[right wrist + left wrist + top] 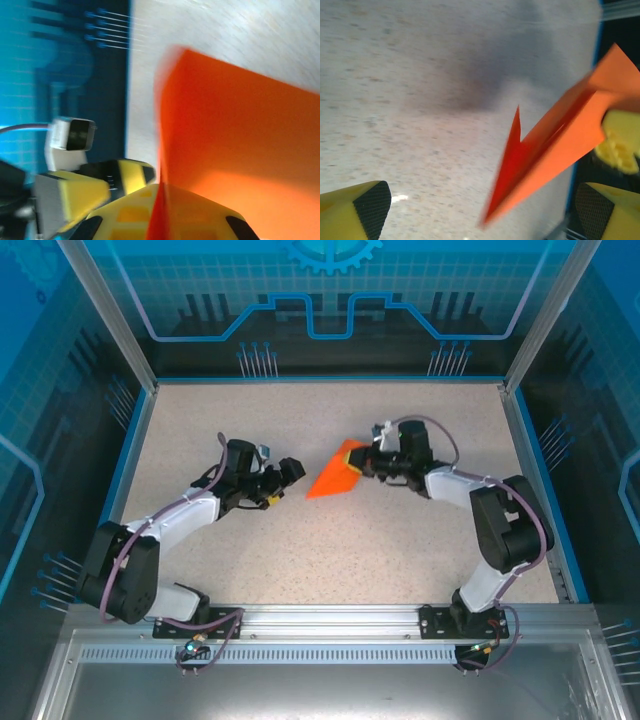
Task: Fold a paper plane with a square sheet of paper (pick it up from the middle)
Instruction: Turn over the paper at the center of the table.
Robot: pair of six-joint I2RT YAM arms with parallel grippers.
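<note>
The orange sheet of paper [338, 472] is folded into a pointed wedge like a paper plane, with a centre crease, and is held off the speckled table near its middle. My right gripper [368, 462] is shut on the paper's rear right end. In the right wrist view the paper [240, 125] stands pinched on edge in the right gripper [162, 210]. My left gripper [290, 472] stands open just left of the tip, apart from it. In the left wrist view the paper [555, 145] points down-left toward the left gripper [482, 210], with nothing between its fingers.
The speckled table [300, 540] is ringed by a blue frame and tall blue walls [330, 300]. A metal rail [330, 618] carrying both arm bases runs along the near edge. In the right wrist view the left arm's camera [70, 135] sits close beside the paper.
</note>
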